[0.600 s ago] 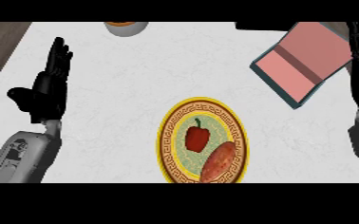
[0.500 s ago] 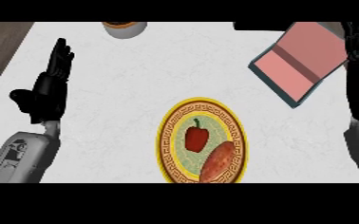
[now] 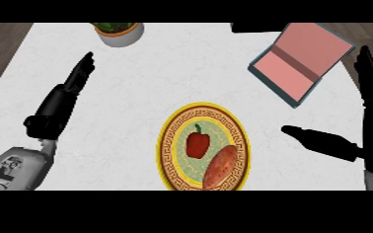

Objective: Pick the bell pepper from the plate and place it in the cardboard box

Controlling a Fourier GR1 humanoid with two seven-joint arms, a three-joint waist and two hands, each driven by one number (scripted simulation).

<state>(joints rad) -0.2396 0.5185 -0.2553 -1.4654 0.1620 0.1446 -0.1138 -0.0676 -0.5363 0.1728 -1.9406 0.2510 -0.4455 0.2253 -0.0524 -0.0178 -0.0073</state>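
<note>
Both open: right hand beside plate with bell pepper; left hand apart.

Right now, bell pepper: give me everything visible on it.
The bell pepper is red and glossy, with a short dark green stem pointing toward the far side of the counter. It lies on the plate, on its pale green centre, left of the middle. An orange-brown sweet potato lies just to its right, close or touching; I cannot tell which. Neither hand touches it; the right hand is nearer, off the plate's rim.
</note>
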